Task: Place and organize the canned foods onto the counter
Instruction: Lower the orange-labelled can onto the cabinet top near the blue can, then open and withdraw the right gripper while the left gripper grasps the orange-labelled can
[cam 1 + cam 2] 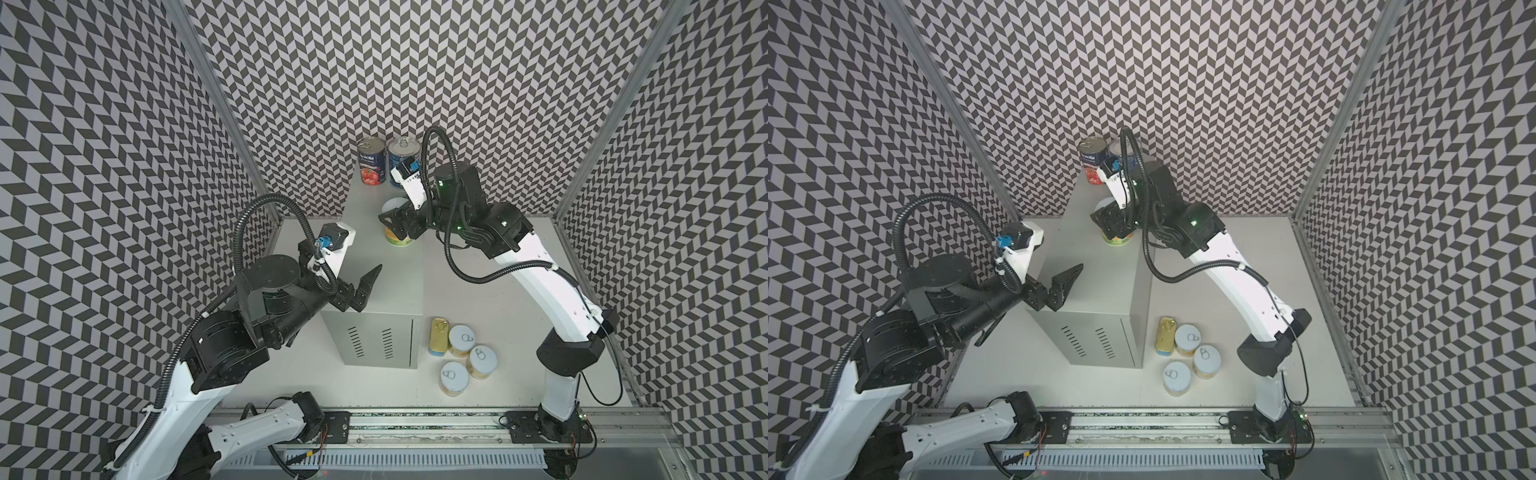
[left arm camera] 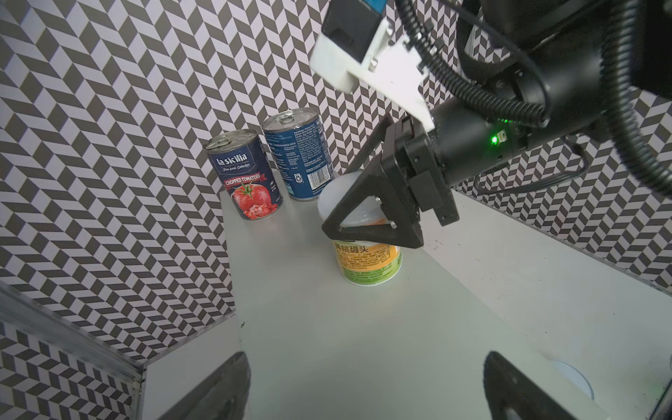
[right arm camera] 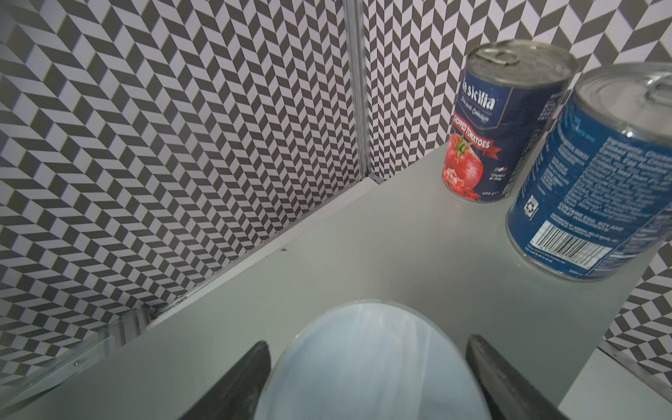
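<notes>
The counter (image 1: 374,270) (image 1: 1100,282) is a tall grey box with vent slits. Two tall blue cans (image 1: 371,164) (image 1: 398,156) stand upright at its far end, also seen in the right wrist view (image 3: 502,120) (image 3: 600,174). In front of them stands a short yellow fruit can (image 1: 397,241) (image 2: 367,265) with a white lid (image 3: 371,363). My right gripper (image 1: 392,222) (image 3: 368,342) straddles it, open, with slim gaps beside the lid. My left gripper (image 1: 368,289) (image 2: 365,358) hangs open and empty over the counter's near left part.
On the white tabletop (image 1: 519,374), right of the counter's front, lie a gold-topped rectangular tin (image 1: 439,336) and three short white-lidded cans (image 1: 461,340) (image 1: 482,361) (image 1: 453,378). Patterned walls close in behind and on both sides. A metal rail (image 1: 415,428) runs along the front.
</notes>
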Motion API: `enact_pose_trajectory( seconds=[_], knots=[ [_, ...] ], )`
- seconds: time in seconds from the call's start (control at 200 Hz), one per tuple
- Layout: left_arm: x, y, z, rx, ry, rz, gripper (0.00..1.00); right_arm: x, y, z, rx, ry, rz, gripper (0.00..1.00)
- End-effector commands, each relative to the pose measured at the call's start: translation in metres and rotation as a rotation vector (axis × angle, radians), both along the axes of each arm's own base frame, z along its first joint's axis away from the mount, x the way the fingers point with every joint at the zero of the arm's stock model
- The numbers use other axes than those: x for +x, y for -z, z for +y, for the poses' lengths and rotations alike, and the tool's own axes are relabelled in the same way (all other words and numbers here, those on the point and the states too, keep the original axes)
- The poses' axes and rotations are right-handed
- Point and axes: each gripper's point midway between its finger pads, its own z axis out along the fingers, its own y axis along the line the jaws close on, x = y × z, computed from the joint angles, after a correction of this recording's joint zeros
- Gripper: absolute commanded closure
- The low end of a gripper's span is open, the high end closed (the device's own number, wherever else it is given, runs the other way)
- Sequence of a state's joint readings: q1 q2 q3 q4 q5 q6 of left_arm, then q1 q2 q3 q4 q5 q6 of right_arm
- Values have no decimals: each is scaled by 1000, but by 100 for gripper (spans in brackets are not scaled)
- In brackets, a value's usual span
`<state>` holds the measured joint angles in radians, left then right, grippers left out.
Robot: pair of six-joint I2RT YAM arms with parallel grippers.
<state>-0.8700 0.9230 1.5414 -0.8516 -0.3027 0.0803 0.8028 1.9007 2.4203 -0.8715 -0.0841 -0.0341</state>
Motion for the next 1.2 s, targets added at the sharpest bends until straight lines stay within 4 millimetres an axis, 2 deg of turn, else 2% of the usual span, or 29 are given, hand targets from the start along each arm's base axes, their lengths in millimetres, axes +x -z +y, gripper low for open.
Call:
enact_pose_trajectory(
  seconds=[0.0,0.1,0.225,0.406,0.546,0.716,0.881,1.016,1.192],
  knots=[
    [3,-1,-9,-23,21,-4,0,1,-32,7,75,-7,-93,18],
    [4,0,-15,-31,40,-2,0,1,-36,8,87,-8,-102,18],
    [13,9,-25,-29,39,13,0,-1,-45,-1,99,19,-118,11],
    [29,22,-43,-41,53,32,0,-14,-54,-30,115,77,-168,0],
    [43,23,-49,-67,64,18,0,-32,-56,-61,142,118,-217,1],
    [58,18,-48,-99,64,3,0,-56,-43,-103,179,184,-257,1],
    [75,16,-50,-116,70,2,0,-81,-23,-131,201,191,-276,1],
    [85,9,-56,-136,91,-16,0,-98,-5,-143,202,173,-269,1],
    [100,5,-60,-145,95,-34,1,-119,19,-146,204,90,-278,1]
  ],
)
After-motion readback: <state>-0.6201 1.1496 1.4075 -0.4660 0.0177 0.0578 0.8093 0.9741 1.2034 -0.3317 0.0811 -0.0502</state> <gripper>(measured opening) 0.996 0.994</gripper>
